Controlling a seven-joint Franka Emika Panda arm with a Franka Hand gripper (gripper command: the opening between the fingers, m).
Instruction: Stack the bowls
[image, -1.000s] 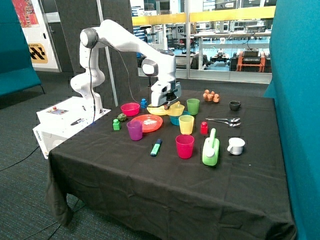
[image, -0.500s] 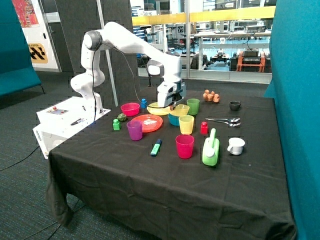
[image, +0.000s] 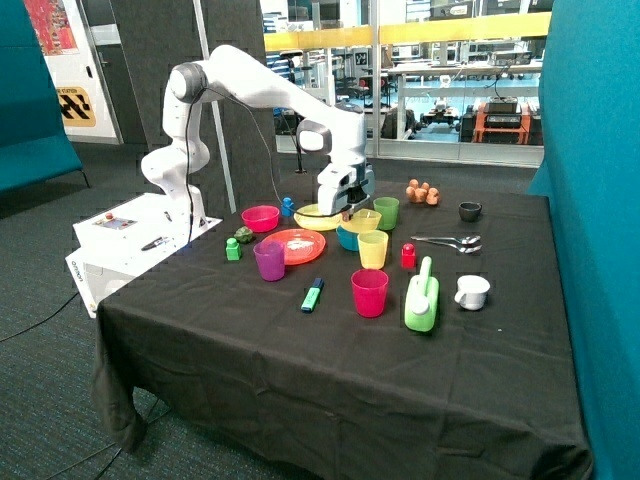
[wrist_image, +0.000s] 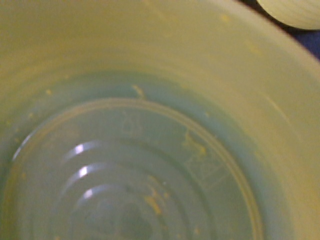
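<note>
The yellow bowl (image: 362, 219) is held above the blue bowl (image: 349, 238), so that part of the stack isn't done yet; the pink bowl (image: 261, 217) stands apart, at about nine o'clock from the pair, not yet stacked. The gripper (image: 345, 208) hangs at the yellow bowl's rim, still holding it. The wrist view is filled by the yellow bowl's inside (wrist_image: 150, 150), and the blue bowl is mostly hidden
</note>
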